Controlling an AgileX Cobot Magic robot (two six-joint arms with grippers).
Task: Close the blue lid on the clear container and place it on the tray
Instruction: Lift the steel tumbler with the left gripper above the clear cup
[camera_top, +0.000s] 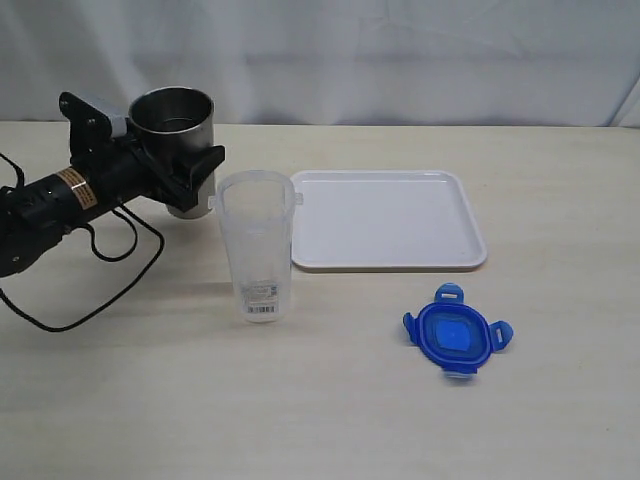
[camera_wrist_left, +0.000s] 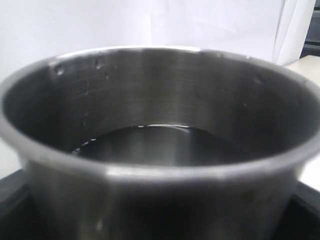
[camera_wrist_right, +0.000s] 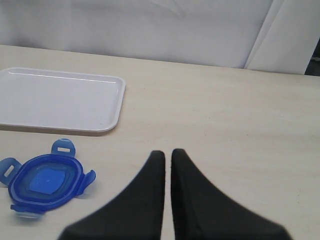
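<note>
Pale wood-grain counter (camera_top: 560, 420) ran across the whole exterior view. The right end effector (camera_wrist_right: 167, 153) did not appear there. Its own wrist camera showed two dark fingers pressed together with nothing between them, poised over the counter near the untouched blue lid (camera_top: 459, 337). It looked parked within reach of the lid it would have to fetch.

In the exterior view the lid lay flat at lower right, its four flaps splayed outward. That posture would let it be pressed onto a rim before the flaps were snapped down.

Farther back, left of centre, the clear container (camera_top: 257, 250) stood upright on the counter with its mouth uncovered and its barcode label near the base. It stood just beside the tray's left edge, not on the tray, so both steps of the task seemed undone. The tray (camera_top: 388, 219) lay beyond it at the centre of the frame and carried nothing, evidently kept free to receive the closed container.

At upper left, the left end effector (camera_top: 188, 168) had its jaws spread wide and clasped around the wall of the metal tumbler (camera_top: 172, 125), whose rim and dark interior filled the left wrist view. Whether the tumbler's base rested on the counter could not be told. It was probably held to pour its liquid into the container. A black cable (camera_top: 110, 270) looped from that arm across the counter, and a white cloth backdrop (camera_top: 400, 50) closed the scene.
</note>
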